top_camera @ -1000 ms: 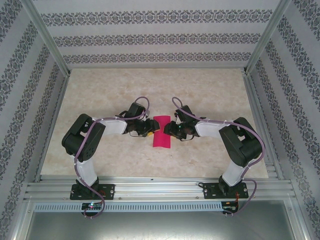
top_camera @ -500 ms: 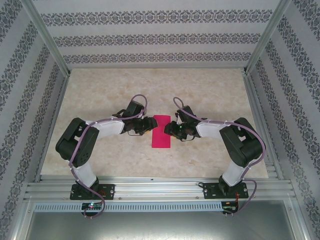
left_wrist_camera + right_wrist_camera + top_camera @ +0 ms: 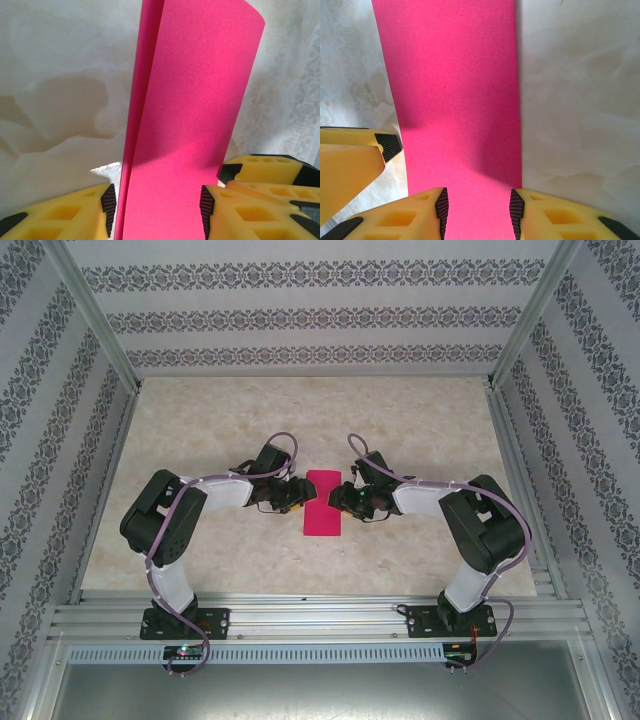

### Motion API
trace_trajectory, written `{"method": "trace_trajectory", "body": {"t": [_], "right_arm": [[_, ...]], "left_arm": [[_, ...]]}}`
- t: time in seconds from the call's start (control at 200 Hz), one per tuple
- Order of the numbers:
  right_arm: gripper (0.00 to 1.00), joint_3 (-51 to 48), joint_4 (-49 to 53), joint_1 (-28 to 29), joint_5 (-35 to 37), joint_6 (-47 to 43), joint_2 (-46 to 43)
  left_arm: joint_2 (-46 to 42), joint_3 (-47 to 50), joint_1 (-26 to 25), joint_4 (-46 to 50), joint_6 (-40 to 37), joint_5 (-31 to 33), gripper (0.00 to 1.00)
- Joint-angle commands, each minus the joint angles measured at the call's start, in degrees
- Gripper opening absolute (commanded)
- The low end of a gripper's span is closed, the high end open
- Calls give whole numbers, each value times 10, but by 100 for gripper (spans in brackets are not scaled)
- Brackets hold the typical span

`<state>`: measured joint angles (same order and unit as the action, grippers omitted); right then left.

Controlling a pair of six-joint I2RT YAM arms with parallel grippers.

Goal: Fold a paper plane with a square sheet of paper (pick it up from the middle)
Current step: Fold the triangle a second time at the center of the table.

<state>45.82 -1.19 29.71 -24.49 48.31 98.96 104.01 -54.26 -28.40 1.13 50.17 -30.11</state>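
Observation:
The square sheet of paper [image 3: 322, 503] is magenta-pink and lies folded in half as a long rectangle on the table between both arms. In the left wrist view the paper [image 3: 190, 115] shows two layers, the upper one slightly lifted along its left edge. My left gripper [image 3: 297, 495] is at the paper's left side. Its jaws [image 3: 157, 210] stand open, one on each side of the strip. My right gripper [image 3: 344, 497] faces it from the right, open [image 3: 476, 212], with the paper [image 3: 455, 90] showing between its pads.
The beige marble-patterned tabletop [image 3: 420, 420] is bordered by aluminium rails and patterned walls [image 3: 300, 315]. The right gripper's yellow fingers [image 3: 265, 172] show in the left wrist view. A left finger [image 3: 350, 155] shows in the right wrist view.
The left arm drew back to the left, then returned to the paper's left edge, its jaws a little wider. The right arm and the paper stayed put.

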Motion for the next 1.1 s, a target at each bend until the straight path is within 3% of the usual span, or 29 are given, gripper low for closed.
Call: {"method": "trace_trajectory", "body": {"t": [0.0,0.475,1.094], "right_arm": [[42,-22,29,-1,26,5,42],[42,-23,26,-3,25,5,44],[42,-28,21,-4,21,6,49]], "left_arm": [[14,-18,-5,-9,-4,-22,50],[4,-17,-6,-15,-4,-34,45],[63,-77,15,-100,-4,-90,51]]}}
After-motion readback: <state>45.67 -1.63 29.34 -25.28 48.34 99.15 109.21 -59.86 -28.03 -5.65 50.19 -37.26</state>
